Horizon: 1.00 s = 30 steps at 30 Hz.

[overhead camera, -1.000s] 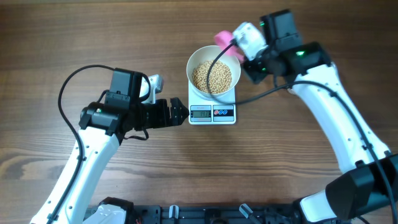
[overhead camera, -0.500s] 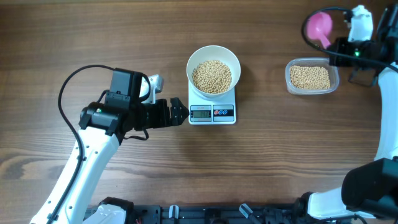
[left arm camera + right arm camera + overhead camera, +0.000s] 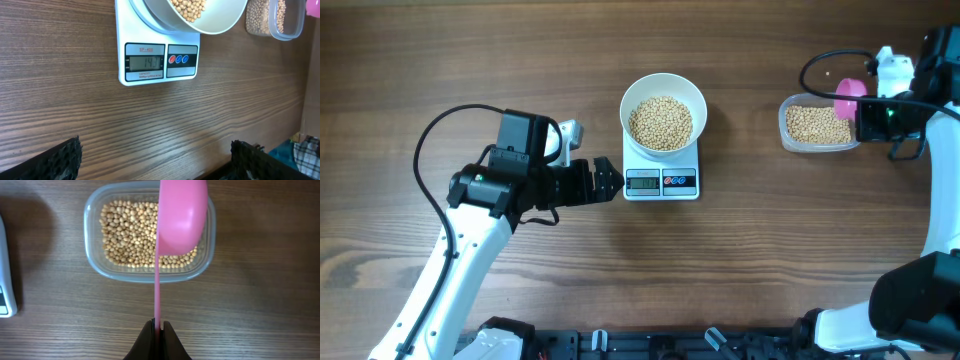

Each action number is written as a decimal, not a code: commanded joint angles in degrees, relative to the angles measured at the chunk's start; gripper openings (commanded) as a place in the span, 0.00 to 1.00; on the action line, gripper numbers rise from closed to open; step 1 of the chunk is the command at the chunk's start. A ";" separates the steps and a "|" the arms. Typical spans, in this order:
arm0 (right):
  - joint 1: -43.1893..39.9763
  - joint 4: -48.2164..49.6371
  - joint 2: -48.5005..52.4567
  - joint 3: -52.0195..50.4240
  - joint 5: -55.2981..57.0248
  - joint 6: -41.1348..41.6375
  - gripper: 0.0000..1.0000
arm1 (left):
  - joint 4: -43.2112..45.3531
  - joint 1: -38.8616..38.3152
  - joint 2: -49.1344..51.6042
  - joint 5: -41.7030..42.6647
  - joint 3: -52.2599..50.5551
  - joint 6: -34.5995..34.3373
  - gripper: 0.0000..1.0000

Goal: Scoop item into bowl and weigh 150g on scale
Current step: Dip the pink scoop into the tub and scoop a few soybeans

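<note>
Overhead: one bowl (image 3: 663, 80), one scale (image 3: 662, 182).

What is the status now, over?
Right tool shut on scoop, over the tub. Left tool open, empty, beside scale. Bowl on scale, reading starts 14, last digit unclear. Nothing in the way.
</note>
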 commanded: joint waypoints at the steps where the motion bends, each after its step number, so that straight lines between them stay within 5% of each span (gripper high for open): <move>1: 1.38 -0.07 -1.36 -0.37 -1.33 -1.14 0.04 | 0.15 0.24 0.33 -0.55 0.04 1.11 1.00; 21: 6.82 -2.95 -1.36 -1.29 9.16 0.61 0.04 | 0.15 0.24 0.33 -0.55 0.04 1.14 1.00; 30: 7.06 6.71 -1.36 -8.94 9.16 2.49 0.04 | 0.15 0.24 0.33 -0.55 0.04 1.11 1.00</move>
